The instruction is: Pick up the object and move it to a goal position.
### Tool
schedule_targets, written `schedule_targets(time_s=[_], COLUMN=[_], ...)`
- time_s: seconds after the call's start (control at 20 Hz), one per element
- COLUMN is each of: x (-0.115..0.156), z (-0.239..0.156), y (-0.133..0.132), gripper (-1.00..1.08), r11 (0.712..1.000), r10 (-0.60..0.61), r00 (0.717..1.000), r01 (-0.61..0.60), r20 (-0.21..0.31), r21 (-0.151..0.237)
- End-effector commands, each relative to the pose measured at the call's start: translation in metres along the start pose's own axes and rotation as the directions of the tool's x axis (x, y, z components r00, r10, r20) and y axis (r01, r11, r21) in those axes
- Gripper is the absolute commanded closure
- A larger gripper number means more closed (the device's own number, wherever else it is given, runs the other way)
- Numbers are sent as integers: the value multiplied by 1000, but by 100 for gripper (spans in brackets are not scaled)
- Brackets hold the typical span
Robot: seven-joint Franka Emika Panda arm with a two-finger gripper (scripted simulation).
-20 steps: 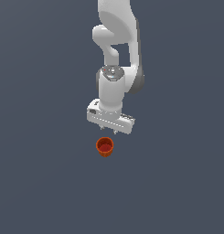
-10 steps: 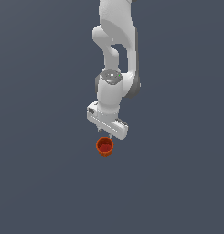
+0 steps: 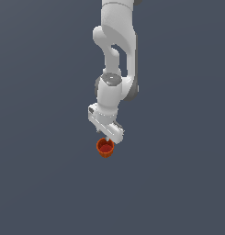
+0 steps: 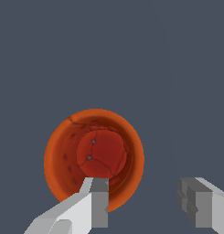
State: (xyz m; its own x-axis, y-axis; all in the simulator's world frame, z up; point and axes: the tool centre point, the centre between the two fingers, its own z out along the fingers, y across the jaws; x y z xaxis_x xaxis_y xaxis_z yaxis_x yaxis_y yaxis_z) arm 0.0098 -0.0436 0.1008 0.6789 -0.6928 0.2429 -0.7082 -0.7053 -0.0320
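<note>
The small orange-red cup stands upright on the grey floor, its darker red inside facing up. My gripper hangs right above it, its fingers reaching the cup's rim in the exterior view. In the wrist view the cup is seen from straight above. The gripper is open and empty. One fingertip lies over the cup's rim and inner wall. The other fingertip is off to the side, apart from the cup. I cannot tell how high the tips are above the rim.
The plain dark grey floor lies all around the cup. The white arm rises behind the cup in the exterior view. No other object shows.
The arm has come down and the gripper has dropped from a little above the cup to right at its rim. The cup has not moved.
</note>
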Motion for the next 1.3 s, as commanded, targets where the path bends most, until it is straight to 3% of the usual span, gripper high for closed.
schedule_targets(time_s=[0.0,1.1,1.15,1.25], x=[1,2,2,2], z=[2,32,32,32], y=[1,3,3,3], gripper=[-20,-20,108,108], r11=[1000,998,998,998], r10=[29,59,59,59], r00=[1000,998,998,998], r01=[-29,-59,-59,-59], r20=[-10,-20,-20,-20], r21=[2,4,4,4])
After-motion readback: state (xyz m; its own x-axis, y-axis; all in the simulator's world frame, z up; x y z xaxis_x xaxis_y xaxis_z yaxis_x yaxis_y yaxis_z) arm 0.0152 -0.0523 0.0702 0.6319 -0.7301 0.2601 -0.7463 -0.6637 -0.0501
